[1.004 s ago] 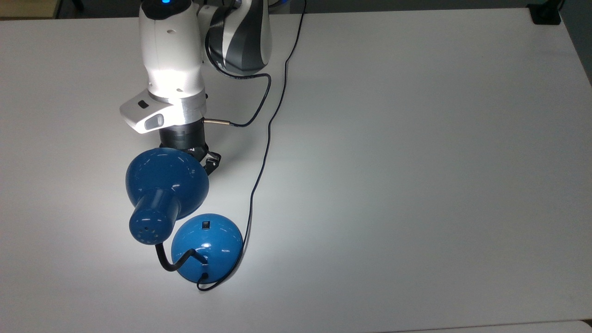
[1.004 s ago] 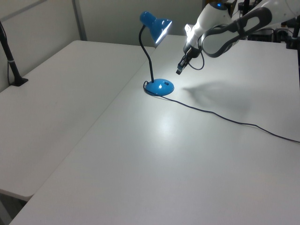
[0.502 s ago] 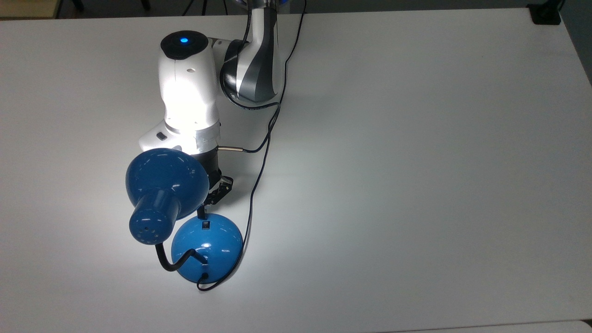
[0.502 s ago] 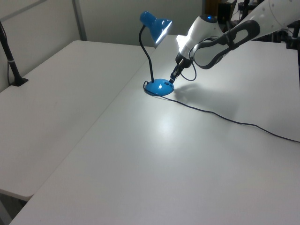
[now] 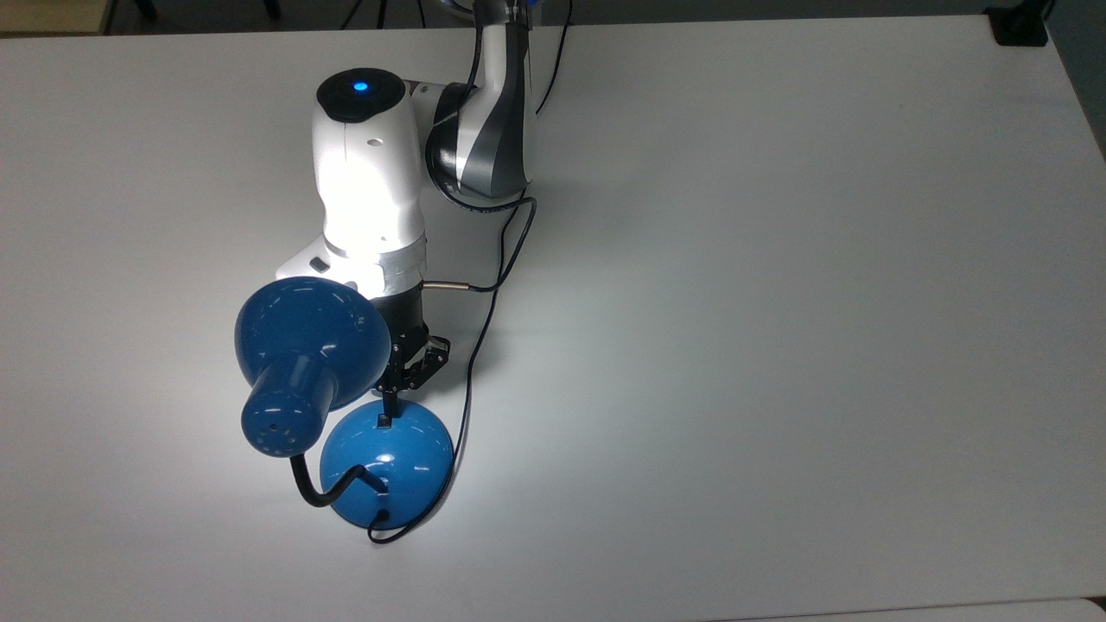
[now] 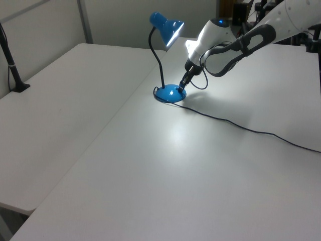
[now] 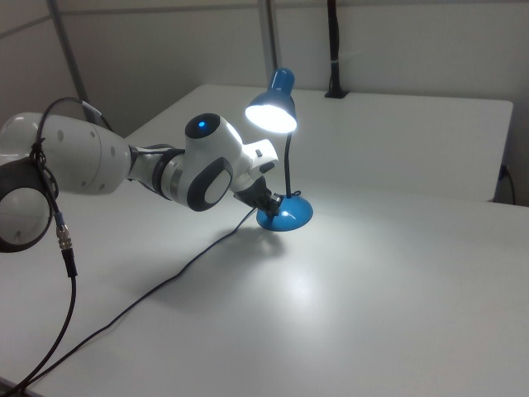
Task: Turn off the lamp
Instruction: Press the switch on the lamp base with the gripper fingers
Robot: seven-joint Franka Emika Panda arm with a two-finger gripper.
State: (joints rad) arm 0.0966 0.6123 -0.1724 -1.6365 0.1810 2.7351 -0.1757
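The lamp is a glossy blue desk lamp. Its domed base stands on the white table, and its shade hangs on a black gooseneck. The bulb is lit and throws a bright patch on the table. A small black rocker switch sits on the base's upper side. My gripper points down at the base, its fingers together in one thin tip that touches the switch. In the left view the gripper meets the base below the shade. The right view shows the gripper against the base.
The lamp's thin black cord runs from the base past my arm to the table's far edge; it crosses the table in the left view. A black clamp post stands at the left view's left edge.
My arm has come down and forward toward the lamp's base, bringing the fingertip from beside the shade onto the switch. The lamp stays lit and has not moved.
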